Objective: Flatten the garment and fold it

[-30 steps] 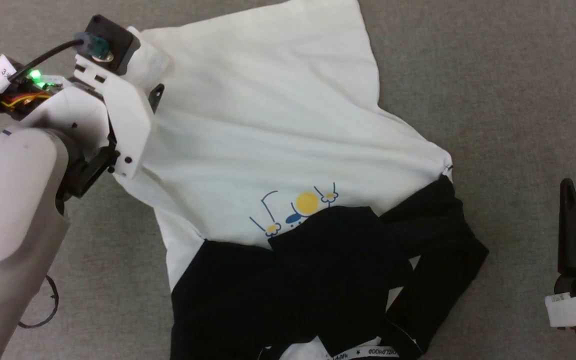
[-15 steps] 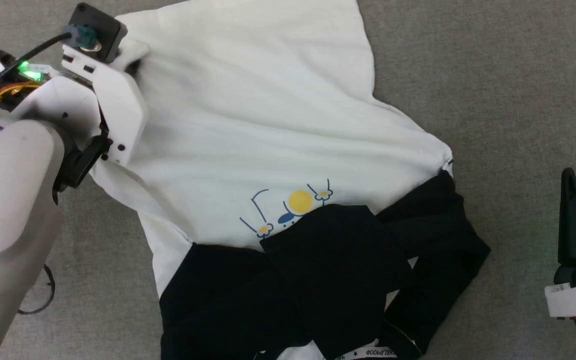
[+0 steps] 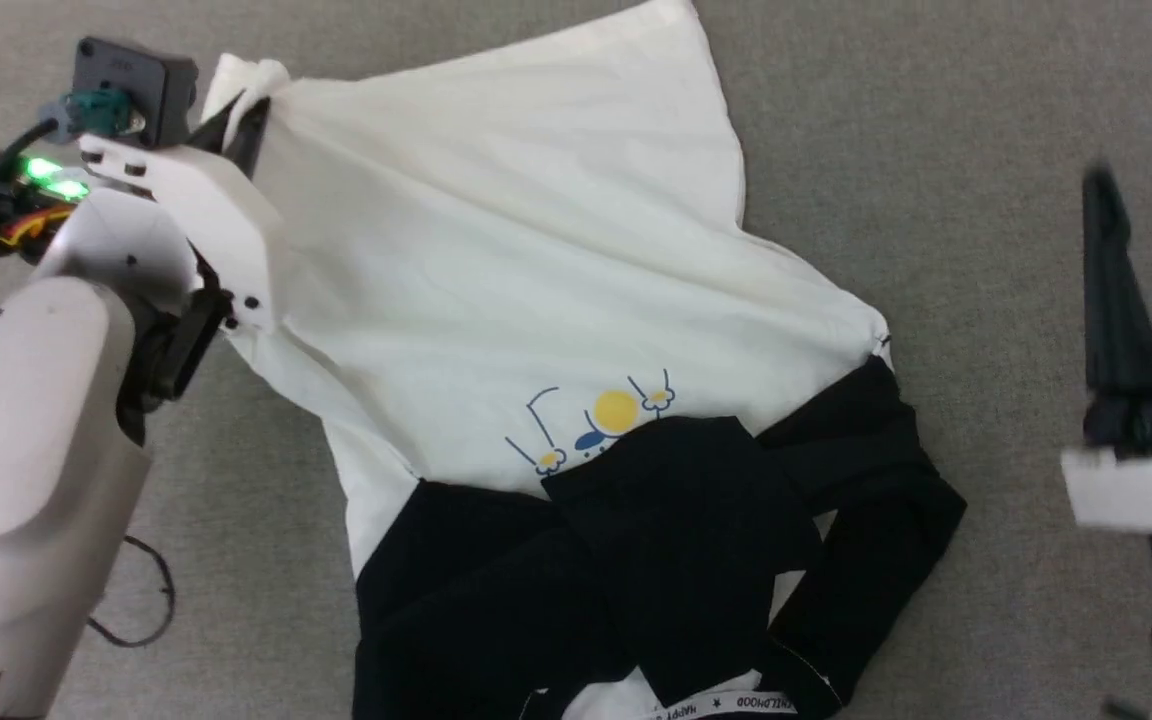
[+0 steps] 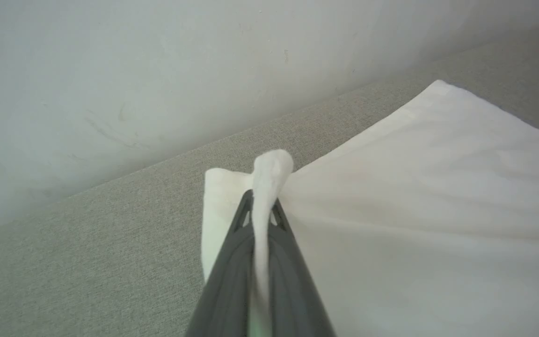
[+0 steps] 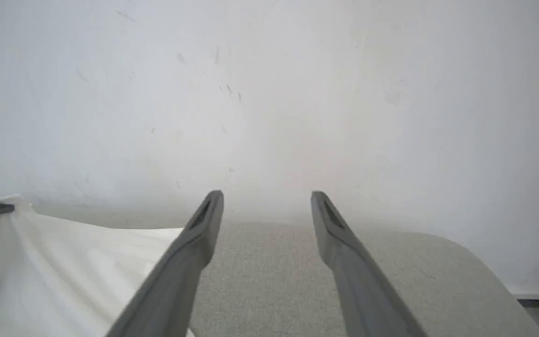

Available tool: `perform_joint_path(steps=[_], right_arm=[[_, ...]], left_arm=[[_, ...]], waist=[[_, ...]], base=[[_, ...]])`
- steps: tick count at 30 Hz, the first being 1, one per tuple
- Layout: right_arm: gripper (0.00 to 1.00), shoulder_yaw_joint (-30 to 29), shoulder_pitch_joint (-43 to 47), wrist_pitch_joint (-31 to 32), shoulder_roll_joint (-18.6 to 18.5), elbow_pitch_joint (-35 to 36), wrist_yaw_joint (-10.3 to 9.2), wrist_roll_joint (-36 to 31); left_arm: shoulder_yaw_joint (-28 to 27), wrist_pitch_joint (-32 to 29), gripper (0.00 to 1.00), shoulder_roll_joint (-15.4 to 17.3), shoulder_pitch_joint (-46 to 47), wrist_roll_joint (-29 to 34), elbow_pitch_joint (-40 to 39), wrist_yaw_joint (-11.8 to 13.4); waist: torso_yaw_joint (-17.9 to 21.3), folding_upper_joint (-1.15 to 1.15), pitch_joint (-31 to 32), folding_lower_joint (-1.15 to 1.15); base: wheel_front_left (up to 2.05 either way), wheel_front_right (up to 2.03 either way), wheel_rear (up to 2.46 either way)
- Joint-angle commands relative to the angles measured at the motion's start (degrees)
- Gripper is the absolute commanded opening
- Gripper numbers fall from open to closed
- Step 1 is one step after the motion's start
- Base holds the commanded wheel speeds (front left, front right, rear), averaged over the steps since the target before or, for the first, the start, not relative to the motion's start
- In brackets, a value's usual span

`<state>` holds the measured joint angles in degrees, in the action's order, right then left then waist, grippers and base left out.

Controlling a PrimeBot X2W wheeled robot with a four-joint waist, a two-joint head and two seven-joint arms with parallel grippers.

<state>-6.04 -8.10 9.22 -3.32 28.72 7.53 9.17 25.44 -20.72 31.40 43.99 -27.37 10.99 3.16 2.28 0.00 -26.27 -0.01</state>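
Grey carpet [image 3: 976,130] runs up to a pale wall [image 4: 157,70], and the shirt [image 3: 536,280] lies on it with its white body spread towards that wall. Its black sleeves [image 3: 696,540] are heaped and crossed over the chest at the end nearest the robot, partly covering the yellow-and-blue print [image 3: 601,420]. The left gripper [image 4: 261,206] is clenched on the far left corner of the body. A tuft of white cloth is bunched between its fingers, and creases fan out from the pinch. The far right corner [image 3: 681,20] lies ungripped. The right gripper [image 5: 267,199] is spread wide and holds nothing, hanging over bare carpet well to the right of the shirt. A dark cable [image 3: 151,600] loops on the carpet beside the left arm.

By my judgement, flattening has only begun. One corner is in hand and the body is roughly open but creased. The sleeves are not yet drawn out, and no fold has been made.
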Motion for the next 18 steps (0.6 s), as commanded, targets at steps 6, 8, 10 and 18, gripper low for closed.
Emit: perform_joint_path(steps=[6,8,10,18], right_arm=[[1.0,4.84,-20.48,11.2,-3.95,-1.29,-0.04,-0.2],[1.0,5.7,-26.07,15.72,-3.91,-5.46,-0.04,0.59],[1.0,7.58,-30.33,20.64,-5.16,-10.17,-0.04,-0.1],[1.0,3.64,-39.18,31.08,-1.94,-27.29,-0.04,-2.03]], left_arm=[[-0.13,1.64,0.0,-1.87,-1.71,-1.51,-1.27,0.57],[0.19,1.74,0.0,-2.45,-1.47,-1.62,-1.79,0.53],[0.58,1.79,0.0,-3.18,-0.98,-1.73,-2.18,0.49],[2.19,2.2,0.0,-6.03,2.43,-1.47,-2.45,0.08]], waist=[[-3.6,0.0,2.37,0.01],[-4.35,0.0,1.76,0.01],[-5.17,0.0,0.91,0.01],[-8.1,0.0,-3.6,0.01]], base=[[0.0,0.0,0.0],[0.0,0.0,0.0],[0.0,0.0,0.0],[0.0,0.0,0.0]])
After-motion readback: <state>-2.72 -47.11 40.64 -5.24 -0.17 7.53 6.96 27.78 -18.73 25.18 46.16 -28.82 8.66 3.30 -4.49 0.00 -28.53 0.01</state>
